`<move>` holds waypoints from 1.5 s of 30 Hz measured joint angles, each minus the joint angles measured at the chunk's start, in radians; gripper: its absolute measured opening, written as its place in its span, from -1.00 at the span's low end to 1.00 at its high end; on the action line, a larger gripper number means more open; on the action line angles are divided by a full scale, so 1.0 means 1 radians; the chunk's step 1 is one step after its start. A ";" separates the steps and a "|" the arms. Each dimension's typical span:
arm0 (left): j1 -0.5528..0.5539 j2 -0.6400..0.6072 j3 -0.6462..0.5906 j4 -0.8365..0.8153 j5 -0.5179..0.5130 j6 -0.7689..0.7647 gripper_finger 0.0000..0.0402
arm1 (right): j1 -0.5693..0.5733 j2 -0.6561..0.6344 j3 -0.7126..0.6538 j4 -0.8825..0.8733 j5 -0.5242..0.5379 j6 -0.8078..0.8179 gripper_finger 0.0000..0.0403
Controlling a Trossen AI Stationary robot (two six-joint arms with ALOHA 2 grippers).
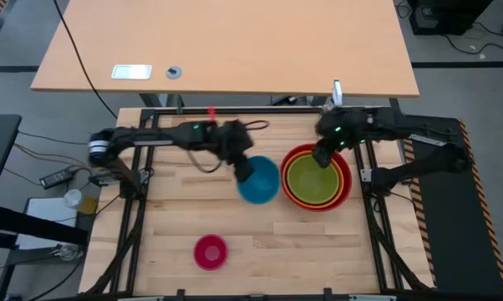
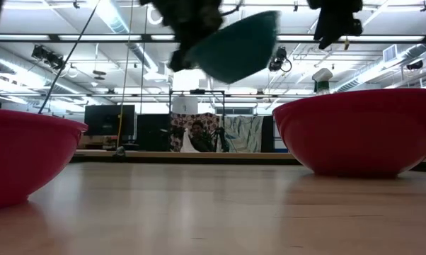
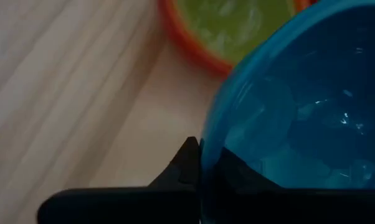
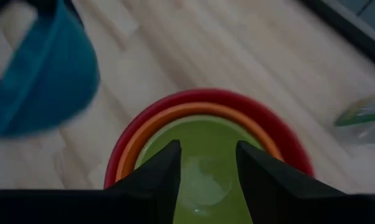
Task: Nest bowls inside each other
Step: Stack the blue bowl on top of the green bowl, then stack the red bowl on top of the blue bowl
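The blue bowl [image 1: 260, 181] hangs tilted in the air [image 2: 241, 44], just left of the stack, with my left gripper [image 1: 244, 168] shut on it. The green bowl [image 1: 312, 179] sits inside the orange bowl [image 1: 288, 173], which sits inside the red bowl [image 1: 345, 191] at the table's right. Above the stack's far rim my right gripper [image 4: 207, 167] stands open over the green bowl [image 4: 200, 152], touching nothing. The small pink bowl [image 1: 210, 252] rests on its base near the front edge. My left gripper pinches the blue bowl's rim [image 3: 207, 127] on the side toward the table's left. One finger [image 3: 186, 163] is outside the wall and the other shows darkly through it from inside. The fingers slant down from the left. The bowl is lifted clear and tilted.
The wooden table [image 1: 176, 209] has bare room at its left and between the pink bowl and the stack. A second desk [image 1: 235, 42] stands beyond the far edge. In the low view the pink bowl [image 2: 22, 159] and the red bowl [image 2: 361, 134] flank the middle.
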 joint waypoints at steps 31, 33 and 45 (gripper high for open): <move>-0.014 0.749 0.878 -0.044 0.010 0.074 0.06 | -0.088 -0.269 0.000 -0.010 0.047 0.074 -0.23; -0.010 0.729 0.877 -0.089 0.006 0.086 0.18 | -0.088 -0.269 0.000 -0.010 0.048 0.073 -0.23; -0.025 0.529 0.801 -0.246 -0.141 0.337 0.01 | -0.087 -0.267 0.000 -0.010 0.047 0.079 -0.23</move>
